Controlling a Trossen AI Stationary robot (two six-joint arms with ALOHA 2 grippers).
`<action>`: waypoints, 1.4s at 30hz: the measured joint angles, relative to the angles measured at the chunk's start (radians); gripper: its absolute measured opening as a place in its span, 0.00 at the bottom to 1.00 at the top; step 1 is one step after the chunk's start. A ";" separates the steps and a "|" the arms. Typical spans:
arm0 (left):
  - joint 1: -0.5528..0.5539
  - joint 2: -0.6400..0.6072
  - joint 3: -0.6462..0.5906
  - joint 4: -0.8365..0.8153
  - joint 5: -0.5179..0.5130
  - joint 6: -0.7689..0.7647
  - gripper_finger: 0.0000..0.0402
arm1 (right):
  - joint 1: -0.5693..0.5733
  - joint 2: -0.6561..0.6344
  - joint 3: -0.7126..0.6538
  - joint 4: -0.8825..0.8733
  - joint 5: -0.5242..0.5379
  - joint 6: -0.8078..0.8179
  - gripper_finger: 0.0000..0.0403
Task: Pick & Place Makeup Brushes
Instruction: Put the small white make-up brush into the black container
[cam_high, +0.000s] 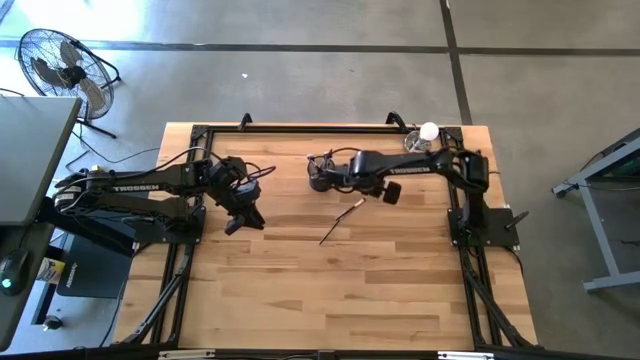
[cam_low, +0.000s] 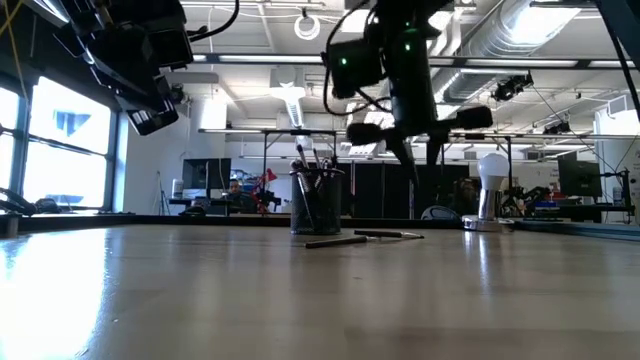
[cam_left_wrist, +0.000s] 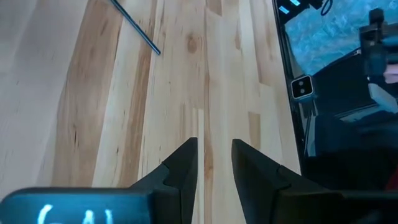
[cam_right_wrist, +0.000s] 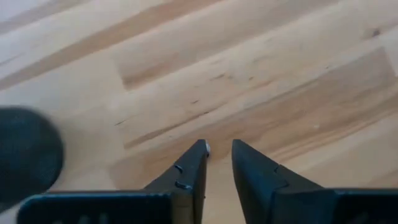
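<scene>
Both arms reach inward above the table, the right gripper and left gripper each slightly parted and empty, beside makeup brushes lying mid-table and others standing in a black cup.

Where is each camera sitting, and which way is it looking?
High view: above the wooden table, looking straight down; both arms show, left claw and right claw.
Low view: at table-top height, looking level across into the room; arms hang in from above.
Left wrist view: on the left arm, facing the tabletop past its open claw.
Right wrist view: on the right arm, facing the tabletop past its open claw.
Shared: high and low views both show the black cup and loose brushes.
</scene>
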 joint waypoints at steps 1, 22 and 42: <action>0.000 0.000 0.000 -0.001 0.000 0.000 0.24 | -0.010 0.000 -0.022 0.023 -0.021 0.016 0.19; 0.000 0.000 0.000 -0.048 -0.008 0.060 0.24 | -0.032 -0.004 -0.262 0.391 -0.183 0.151 0.21; 0.000 0.000 0.000 -0.039 -0.028 0.052 0.24 | -0.025 -0.008 -0.308 0.426 -0.181 -0.452 0.07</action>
